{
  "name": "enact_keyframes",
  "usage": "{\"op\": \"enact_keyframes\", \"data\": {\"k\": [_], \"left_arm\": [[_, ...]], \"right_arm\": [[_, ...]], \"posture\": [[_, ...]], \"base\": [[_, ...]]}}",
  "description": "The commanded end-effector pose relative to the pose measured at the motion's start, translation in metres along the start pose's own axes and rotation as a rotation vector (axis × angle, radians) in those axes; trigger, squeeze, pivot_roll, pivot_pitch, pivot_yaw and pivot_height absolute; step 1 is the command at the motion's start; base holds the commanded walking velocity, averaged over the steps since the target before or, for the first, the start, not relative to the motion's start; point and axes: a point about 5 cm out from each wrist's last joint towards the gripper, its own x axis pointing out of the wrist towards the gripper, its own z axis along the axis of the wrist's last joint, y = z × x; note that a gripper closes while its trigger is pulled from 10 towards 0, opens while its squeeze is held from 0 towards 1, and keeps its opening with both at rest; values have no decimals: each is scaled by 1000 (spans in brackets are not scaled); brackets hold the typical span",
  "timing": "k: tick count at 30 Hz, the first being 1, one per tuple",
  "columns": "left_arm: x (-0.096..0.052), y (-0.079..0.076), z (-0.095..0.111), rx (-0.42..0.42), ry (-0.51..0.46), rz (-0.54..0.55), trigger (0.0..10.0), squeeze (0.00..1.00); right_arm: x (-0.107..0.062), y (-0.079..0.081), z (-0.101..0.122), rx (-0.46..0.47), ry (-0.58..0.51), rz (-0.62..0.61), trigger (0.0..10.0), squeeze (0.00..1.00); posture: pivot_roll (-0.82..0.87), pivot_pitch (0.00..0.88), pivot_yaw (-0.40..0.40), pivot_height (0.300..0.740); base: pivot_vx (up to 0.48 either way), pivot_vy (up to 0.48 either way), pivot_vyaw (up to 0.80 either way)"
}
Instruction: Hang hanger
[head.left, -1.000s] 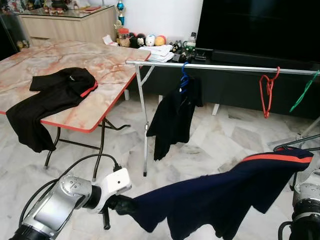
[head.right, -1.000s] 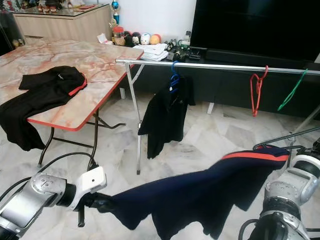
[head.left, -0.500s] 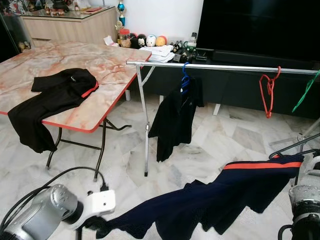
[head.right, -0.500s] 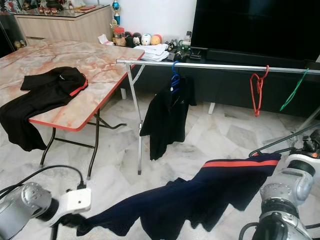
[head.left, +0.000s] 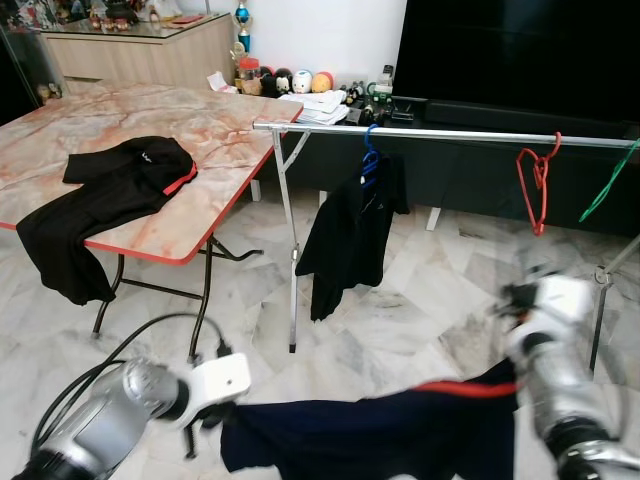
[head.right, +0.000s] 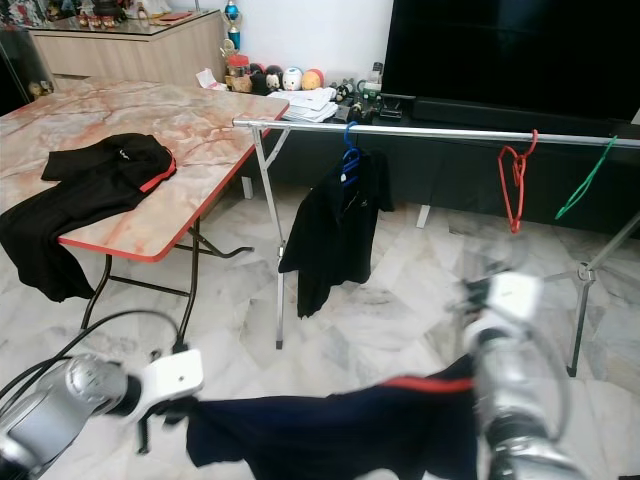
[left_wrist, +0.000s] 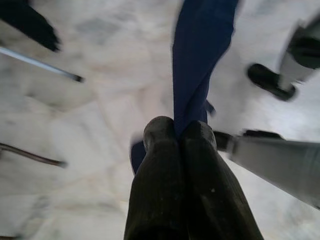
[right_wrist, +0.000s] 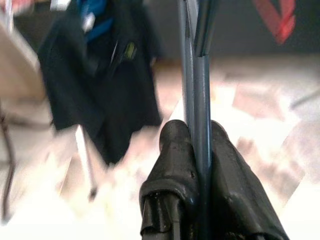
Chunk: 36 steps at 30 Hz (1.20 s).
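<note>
Right arm (head.left: 555, 375): you are swinging it inward, now blurred | navy shirt (head.left: 370, 435): sagging lower than a second ago, no longer stretched wide | left gripper (left_wrist: 179, 131): drawing closer again

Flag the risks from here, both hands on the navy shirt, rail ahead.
1. The navy shirt sags low between the left hand and right hand; it could drag on the floor.
2. The left hand pinches only a twisted edge of fabric, which might slip.
3. The right arm is motion-blurred, so the grey hanger could swing into the rail or the hung black shirt.
</note>
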Motion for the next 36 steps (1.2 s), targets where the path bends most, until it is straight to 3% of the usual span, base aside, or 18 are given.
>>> {"op": "enact_keyframes", "data": {"k": [1, 4, 5, 6, 7, 8, 10, 11, 15, 19, 23, 24, 26, 27, 28, 29, 34, 36], "left_arm": [[-3, 8, 3, -7, -33, 54, 10000, 0], [-2, 16, 17, -5, -132, 127, 10000, 0], [-3, 20, 26, -39, -201, 167, 10000, 0], [-3, 20, 26, -39, -201, 167, 10000, 0], [-5, 25, 37, -82, -289, 199, 10000, 0], [-11, 30, 55, -152, -438, 219, 10000, 0], [-17, 30, 66, -194, -534, 202, 10000, 0], [-20, 30, 71, -210, -577, 184, 10000, 0], [-25, 30, 79, -237, -649, 156, 10000, 0], [-26, 31, 81, -254, -677, 151, 10000, 0], [-26, 25, 92, -278, -747, 89, 10000, 0], [-25, 24, 93, -273, -745, 87, 10000, 0], [-22, 24, 90, -266, -713, 104, 10000, 0], [-16, 26, 81, -254, -640, 149, 10000, 0], [-16, 26, 81, -254, -640, 149, 10000, 0], [-10, 30, 73, -250, -575, 201, 10000, 0], [-5, 32, 67, -260, -538, 236, 10000, 0], [1, 29, 63, -265, -511, 250, 10000, 0]], "right_arm": [[0, -2, -1, -38, 20, -12, 10000, 0], [-1, 10, -12, -134, 81, 38, 10000, 0], [-1, 14, -14, -212, 75, 60, 10000, 0], [-1, 14, -14, -212, 75, 60, 10000, 0], [-2, 19, -14, -287, 42, 74, 10000, 0], [-4, 26, -10, -361, -50, 82, 10000, 0], [-6, 28, -2, -369, -157, 53, 10000, 0], [-8, 30, 2, -419, -219, 43, 10000, 0], [-15, 36, 1, -531, -332, 41, 10000, 0], [-19, 40, -1, -561, -363, 45, 10000, 0], [-19, 57, -32, 26, -158, 158, 10000, 0], [-19, 62, -38, 85, -105, 192, 10000, 0], [-20, 71, -47, 95, -35, 243, 10000, 0], [-21, 75, -60, -49, 80, 267, 10000, 0], [-21, 75, -60, -49, 80, 267, 10000, 0], [-24, 76, -71, -145, 173, 319, 10000, 0], [-26, 74, -79, -206, 272, 403, 10000, 0], [-31, 68, -86, -330, 372, 529, 10000, 0]], "posture": [[128, 32, 0, 740], [125, 32, -2, 740], [127, 32, -5, 740], [127, 32, -5, 740], [127, 31, -7, 740], [126, 30, -11, 740], [128, 29, -12, 740], [130, 30, -14, 740], [129, 29, -13, 740], [129, 29, -13, 740], [125, 30, -11, 740], [125, 30, -11, 740], [131, 29, -9, 740], [127, 30, -9, 740], [127, 30, -9, 740], [125, 28, -11, 740], [120, 30, -12, 740], [115, 32, -15, 740]], "base": [[0, 0, 0], [0, 0, 0], [0, 0, 0], [0, 0, 0], [0, 0, 0], [0, 0, 0], [0, 0, 0], [0, 0, 0], [0, 0, 0], [0, 0, 0], [0, 0, 0], [0, 0, 0], [0, 0, 0], [0, 0, 0], [0, 0, 0], [0, 0, 0], [0, 0, 0], [0, 0, 0]]}}
